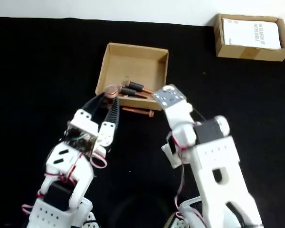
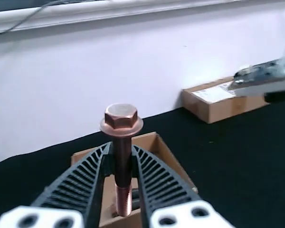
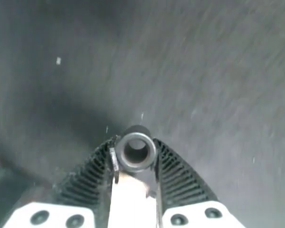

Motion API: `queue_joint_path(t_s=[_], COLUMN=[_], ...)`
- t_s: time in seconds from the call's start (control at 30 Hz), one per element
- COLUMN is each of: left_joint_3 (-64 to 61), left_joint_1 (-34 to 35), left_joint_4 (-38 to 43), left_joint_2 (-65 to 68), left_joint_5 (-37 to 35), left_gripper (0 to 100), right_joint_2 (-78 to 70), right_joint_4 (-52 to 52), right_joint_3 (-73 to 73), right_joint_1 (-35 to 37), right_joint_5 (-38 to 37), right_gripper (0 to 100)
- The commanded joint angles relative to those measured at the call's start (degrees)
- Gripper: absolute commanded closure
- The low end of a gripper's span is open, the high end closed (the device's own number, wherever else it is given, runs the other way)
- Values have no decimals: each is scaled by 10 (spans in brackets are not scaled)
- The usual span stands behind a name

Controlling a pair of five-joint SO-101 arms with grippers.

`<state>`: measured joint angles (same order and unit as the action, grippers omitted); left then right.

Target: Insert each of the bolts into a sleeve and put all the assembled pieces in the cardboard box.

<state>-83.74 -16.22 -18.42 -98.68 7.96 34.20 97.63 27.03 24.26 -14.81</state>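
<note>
The left jaws gripped a bolt (image 2: 122, 156) by its shank, head up, at the box's (image 1: 137, 47) near corner. Assembled pieces (image 1: 134, 88) lay inside, and a loose bolt (image 1: 137, 111) lay just outside the front wall. The right jaws clamped a sleeve (image 3: 135, 151) over bare desk (image 1: 38, 71). Mating seemed in hand. Next, bore and shank wanted lining up, in the open room between the arms.

Robot lab bench or test rig, not a home: black-covered table (image 1: 33, 71) against a bare white wall (image 2: 133, 61), two white hobby-type arms (image 1: 213, 166) with loose wires (image 1: 100, 162) showing, open cardboard box (image 1: 133, 66) used as a bin (second box (image 1: 251, 35) at the far corner).
</note>
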Motion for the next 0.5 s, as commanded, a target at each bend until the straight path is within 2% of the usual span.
queue_joint_path(t_s=[0.0, 0.13, 0.33, 0.4, 0.47], left_joint_3=[-11, -15, -17, -17, -17], left_joint_1=[38, 85, 114, 119, 122], left_joint_4=[-18, -19, -21, -21, -22], left_joint_2=[-65, -51, -51, -51, -51], left_joint_5=[3, -15, -47, -47, -47], left_gripper=[992, 992, 992, 992, 992], right_joint_2=[-75, -145, -270, -308, -335], right_joint_4=[32, -28, -112, -126, -124], right_joint_3=[-58, -53, -53, -53, -58], right_joint_1=[6, 14, 14, 13, 14], right_joint_5=[-16, -31, -30, -30, -30], right_gripper=[991, 991, 985, 950, 875])
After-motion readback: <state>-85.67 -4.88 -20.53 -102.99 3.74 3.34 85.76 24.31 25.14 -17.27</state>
